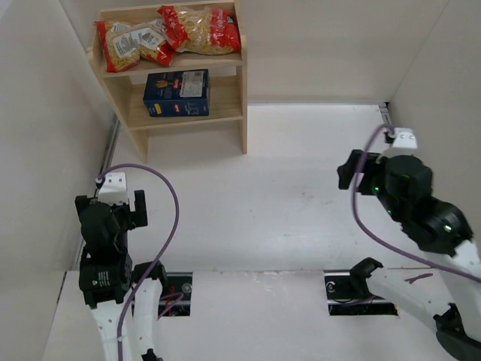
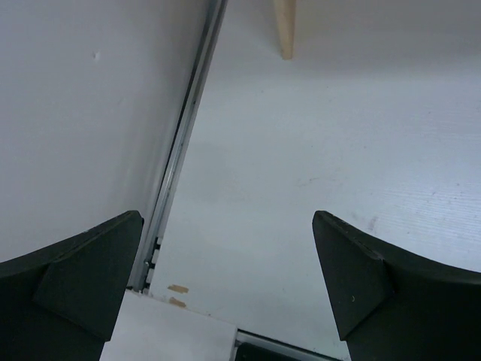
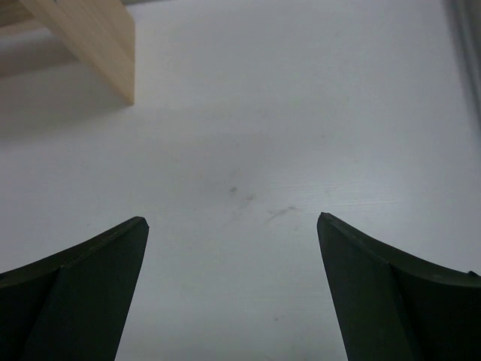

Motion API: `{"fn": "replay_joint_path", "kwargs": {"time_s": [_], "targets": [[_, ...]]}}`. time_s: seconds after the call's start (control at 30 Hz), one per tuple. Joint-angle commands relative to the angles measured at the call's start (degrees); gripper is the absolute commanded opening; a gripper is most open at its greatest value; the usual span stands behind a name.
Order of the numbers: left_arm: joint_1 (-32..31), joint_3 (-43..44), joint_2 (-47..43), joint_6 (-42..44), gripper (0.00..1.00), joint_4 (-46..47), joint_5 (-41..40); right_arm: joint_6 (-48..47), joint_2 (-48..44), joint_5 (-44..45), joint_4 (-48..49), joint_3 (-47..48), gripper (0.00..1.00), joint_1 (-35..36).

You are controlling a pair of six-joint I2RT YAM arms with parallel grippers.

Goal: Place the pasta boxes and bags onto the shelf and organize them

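Shelf (image 1: 225, 113): wooden, two tiers, at the far left of the table (image 1: 301, 165), against the back wall.
Bags, two: both on the top tier, side by side, one at the left (image 1: 129, 43) and one at the right (image 1: 203, 30), their inner ends touching.
Box (image 1: 176, 93): dark blue, alone on the lower tier, left of centre, printed face towards the overhead camera.
Left fingers (image 2: 83, 271): spread wide apart, holding nothing, above bare table beside the left wall, with a shelf leg ahead.
Right fingers (image 3: 376, 278): spread wide apart, holding nothing, above bare table at the right, well apart from the shelf.
Cables (image 1: 171, 226): purple, one looping from each arm.
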Motion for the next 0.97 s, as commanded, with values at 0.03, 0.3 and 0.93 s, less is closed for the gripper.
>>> {"fn": "replay_joint_path", "kwargs": {"time_s": [0.03, 0.3, 0.93], "targets": [[3.55, -1.59, 2.41, -3.73, 1.00, -1.90, 1.50, 10.13, 2.99, -16.08, 12.71, -16.16, 1.00, -7.53], [12.07, -4.49, 2.50, -4.78, 1.00, -4.54, 2.20, 11.56, -6.78, -29.64, 15.80, -25.60, 1.00, -21.08], [15.07, -4.75, 1.36, -4.87, 1.00, -5.68, 2.29, 13.67, -5.37, -25.69, 14.03, -29.64, 1.00, -25.92]]}}
